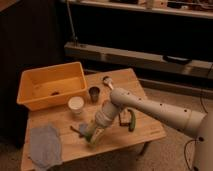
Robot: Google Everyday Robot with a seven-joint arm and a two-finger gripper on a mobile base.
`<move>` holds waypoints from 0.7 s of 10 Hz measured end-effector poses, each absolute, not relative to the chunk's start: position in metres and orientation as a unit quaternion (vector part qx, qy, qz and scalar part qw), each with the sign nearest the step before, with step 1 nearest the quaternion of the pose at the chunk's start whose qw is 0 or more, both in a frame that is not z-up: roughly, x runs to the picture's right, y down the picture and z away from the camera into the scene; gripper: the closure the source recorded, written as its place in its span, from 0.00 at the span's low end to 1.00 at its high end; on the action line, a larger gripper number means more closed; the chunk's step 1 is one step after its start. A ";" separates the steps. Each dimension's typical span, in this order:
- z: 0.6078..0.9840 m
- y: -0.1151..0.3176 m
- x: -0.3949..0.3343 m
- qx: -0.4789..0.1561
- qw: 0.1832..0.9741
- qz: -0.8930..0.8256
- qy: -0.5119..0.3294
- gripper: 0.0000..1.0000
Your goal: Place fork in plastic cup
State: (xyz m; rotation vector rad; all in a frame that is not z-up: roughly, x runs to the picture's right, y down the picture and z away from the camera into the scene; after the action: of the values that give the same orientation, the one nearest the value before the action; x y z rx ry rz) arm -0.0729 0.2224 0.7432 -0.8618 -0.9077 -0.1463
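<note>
The fork [78,130], seemingly lying flat with its long axis left-to-right, sat on the wooden table [145,132] beside the lowered gripper [91,136], whose grip I could not tell. The plastic cup [76,104] stood upright just behind, with dim shelving [135,55] beyond.

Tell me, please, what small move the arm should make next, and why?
Probably ease the gripper sideways onto the fork, which seems to lie on the table just beside it, and secure it. The plastic cup stands upright further back, so lifting toward it makes sense only once the fork is held.
</note>
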 end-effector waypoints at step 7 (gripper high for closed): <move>0.723 0.209 -0.068 -0.365 0.795 -0.106 -0.473 0.25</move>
State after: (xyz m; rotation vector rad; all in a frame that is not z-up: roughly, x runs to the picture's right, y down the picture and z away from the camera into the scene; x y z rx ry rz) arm -0.0677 0.2092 0.7228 -0.7847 -1.0160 -0.2283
